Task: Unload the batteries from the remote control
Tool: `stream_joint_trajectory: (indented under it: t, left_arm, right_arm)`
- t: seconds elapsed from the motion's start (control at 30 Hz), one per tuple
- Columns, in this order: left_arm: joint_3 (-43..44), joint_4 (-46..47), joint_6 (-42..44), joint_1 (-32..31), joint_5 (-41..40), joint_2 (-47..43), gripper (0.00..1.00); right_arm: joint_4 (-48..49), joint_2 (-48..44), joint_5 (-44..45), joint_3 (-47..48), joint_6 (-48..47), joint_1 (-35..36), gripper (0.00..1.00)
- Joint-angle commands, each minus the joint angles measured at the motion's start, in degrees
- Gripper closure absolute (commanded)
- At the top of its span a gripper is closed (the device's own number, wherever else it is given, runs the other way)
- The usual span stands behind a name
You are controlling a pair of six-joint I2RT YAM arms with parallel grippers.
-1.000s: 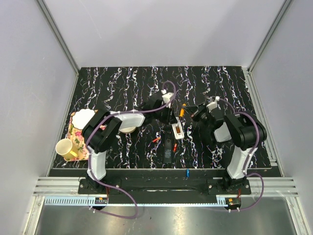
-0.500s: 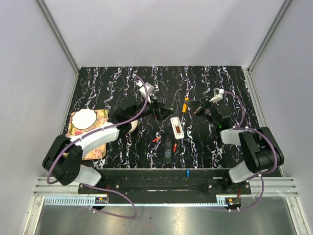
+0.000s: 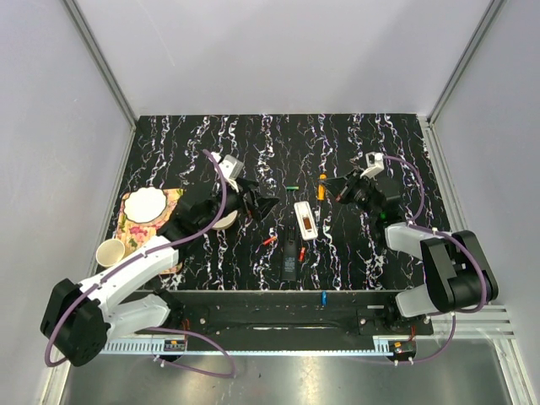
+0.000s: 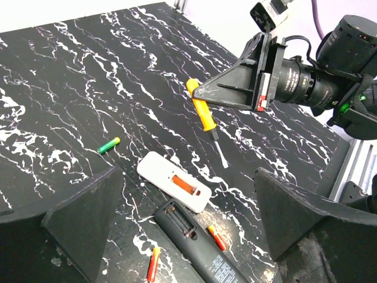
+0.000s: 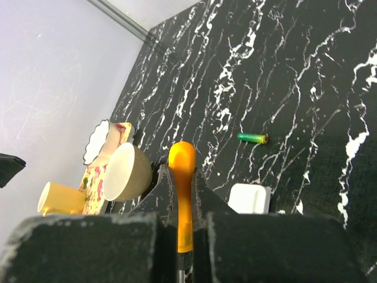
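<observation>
The white remote control [image 3: 304,218] lies at mid-table with its slot up; the slot [image 4: 184,186] shows orange inside. A green battery [image 3: 292,187] lies loose on the table just behind it, also in the left wrist view [image 4: 109,145] and the right wrist view [image 5: 252,138]. A blue battery [image 3: 325,298] rests on the front rail. My left gripper [image 3: 263,205] stands open and empty, left of the remote [image 4: 174,177]. My right gripper [image 3: 341,189] is shut on an orange screwdriver [image 5: 181,177], right of the remote [image 5: 250,198].
A black remote [image 3: 289,257] lies in front of the white one, with two red-orange batteries [image 3: 269,240] [image 3: 301,253] beside it. A bowl [image 5: 126,171], a scalloped plate [image 3: 143,203] on a floral mat and a yellow cup [image 3: 110,251] stand at the left.
My left gripper opened and drew back left from the remote, leaving the green battery on the table. My right gripper shifted slightly back and right with the screwdriver.
</observation>
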Motion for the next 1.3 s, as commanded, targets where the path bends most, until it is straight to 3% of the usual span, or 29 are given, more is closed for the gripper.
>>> stream_joint_trajectory:
  t: [0.0,0.33,0.6,0.67,0.77,0.8,1.13,1.17,1.27]
  left_arm:
    - [-0.82,0.62,0.78,0.11,-2.28,-2.06,0.01]
    - [-2.49,-1.05,0.25,0.11,-4.39,-7.15,0.01]
    - [-4.51,-2.37,-0.89,0.11,-7.55,-10.67,0.01]
    - [-4.60,-2.63,-0.98,0.11,-7.64,-11.02,0.01]
    - [-4.16,-3.68,-1.07,0.11,-7.82,-11.29,0.01]
    - [-3.98,-4.21,-0.98,0.11,-7.82,-11.29,0.01]
    - [-4.16,-4.57,-0.45,0.11,-8.70,-13.57,0.01]
    - [-4.16,-4.57,-0.37,0.11,-8.87,-13.57,0.01]
    - [-4.42,-4.31,-0.28,0.11,-9.05,-13.66,0.01]
  right_arm:
    - [-2.58,0.73,-1.00,1.97,-2.17,-0.89,1.00]
    - [-16.36,4.07,6.37,2.84,-4.28,-2.29,1.00]
    - [-20.60,5.91,9.11,3.81,-6.04,-2.29,0.98]
    - [-21.83,6.36,8.49,4.51,-6.65,-2.38,0.90]
    - [-22.71,7.15,7.18,5.30,-6.75,-2.21,0.70]
    - [-23.15,6.97,7.00,5.57,-6.66,-2.29,0.58]
    - [-23.42,-1.90,6.38,4.34,-9.11,-2.29,0.20]
    - [-23.50,-2.60,6.30,4.25,-9.29,-2.29,0.12]
    - [-23.59,-4.36,5.07,4.42,-9.73,-2.29,0.06]
